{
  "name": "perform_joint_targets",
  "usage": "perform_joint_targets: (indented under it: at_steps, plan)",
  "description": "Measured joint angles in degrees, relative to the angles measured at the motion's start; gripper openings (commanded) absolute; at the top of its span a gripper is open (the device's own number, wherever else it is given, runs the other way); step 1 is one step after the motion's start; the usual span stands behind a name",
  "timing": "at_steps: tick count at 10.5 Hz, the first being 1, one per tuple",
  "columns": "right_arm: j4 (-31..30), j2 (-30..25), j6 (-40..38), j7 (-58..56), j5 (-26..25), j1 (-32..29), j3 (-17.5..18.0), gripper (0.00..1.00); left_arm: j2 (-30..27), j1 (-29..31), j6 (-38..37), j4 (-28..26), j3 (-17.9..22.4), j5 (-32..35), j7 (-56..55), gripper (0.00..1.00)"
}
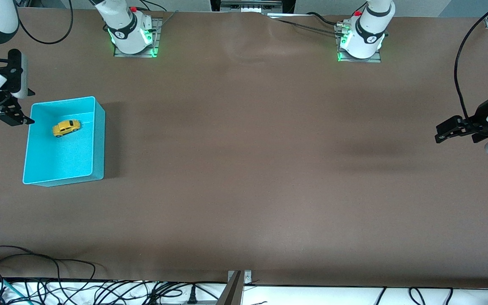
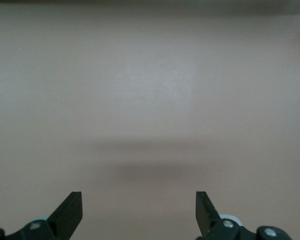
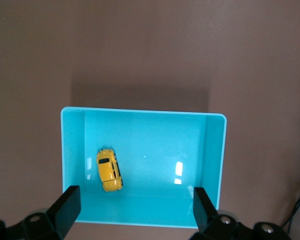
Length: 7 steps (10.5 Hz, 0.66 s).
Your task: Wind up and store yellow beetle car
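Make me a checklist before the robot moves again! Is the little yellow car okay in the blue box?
1. Yellow beetle car is inside the turquoise bin: ok.
2. Car stands on its wheels: ok.
3. Right gripper is open, holds nothing, and is beside the bin's rim at the right arm's end of the table: ok.
4. Left gripper is open and empty, waiting over bare table at the left arm's end: ok.
5. Car was wound up: cannot tell.
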Motion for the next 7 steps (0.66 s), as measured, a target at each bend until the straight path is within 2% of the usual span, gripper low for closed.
perform_joint_targets:
  at_steps: [2,5,7]
  plan:
    - [-0.2,0.7,0.7,15.1,0.1,5.1,-3.4,1.0,0.0,-0.1,0.0,0.0,0.0,0.0,0.0,1.0]
    - [-0.2,1.0,2.6,38.3,1.2,12.5,-6.1,1.0,0.0,-0.1,0.0,0.0,0.0,0.0,0.0,1.0]
    - [-0.1,1.0,2.9,53.7,2.3,18.1,-10.3,1.0,0.0,-0.1,0.0,0.0,0.0,0.0,0.0,1.0]
